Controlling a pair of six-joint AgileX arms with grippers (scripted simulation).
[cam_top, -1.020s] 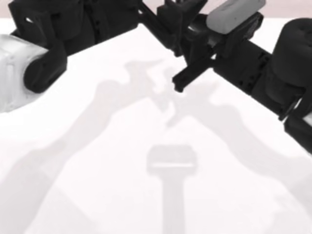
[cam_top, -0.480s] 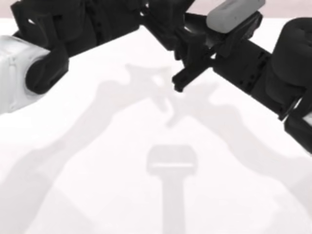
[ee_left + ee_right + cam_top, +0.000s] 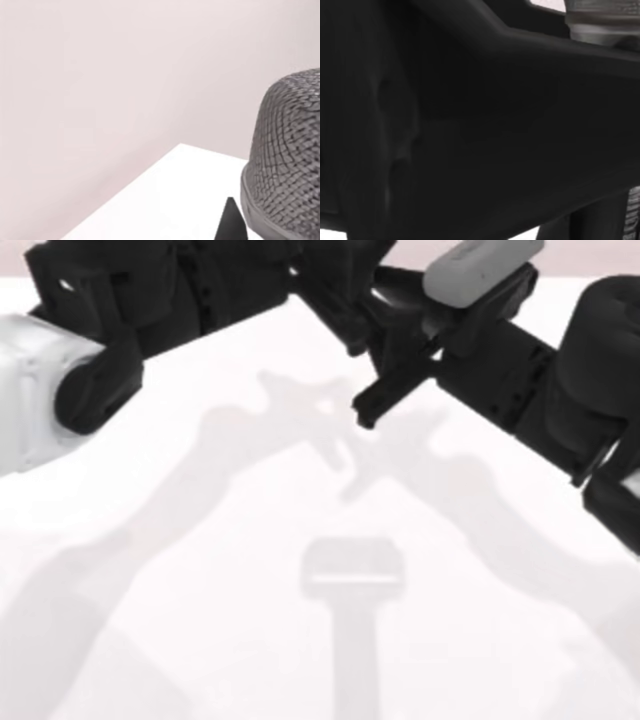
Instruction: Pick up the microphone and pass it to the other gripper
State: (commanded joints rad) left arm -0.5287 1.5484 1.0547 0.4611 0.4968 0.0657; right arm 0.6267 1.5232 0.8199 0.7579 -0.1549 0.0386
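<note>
Grey mesh microphone [image 3: 285, 165] beside left fingers [image 3: 231, 222]

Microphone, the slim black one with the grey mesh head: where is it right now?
The grey mesh head fills the edge of the left wrist view, close to the camera. In the top view its handle is lost where the two arms meet, at the table's far edge.

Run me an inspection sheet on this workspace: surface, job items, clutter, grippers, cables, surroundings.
Surface: white table, with the arms' shadows across it.
Job's things: microphone, grey mesh head close up in the left wrist view; handle not made out.
Clutter: nothing seen.
Grippers: left gripper and right gripper meet close together over the table's far middle; the right wrist view is dark.
Cables: nothing seen.
Surroundings: plain pale wall behind the table.
</note>
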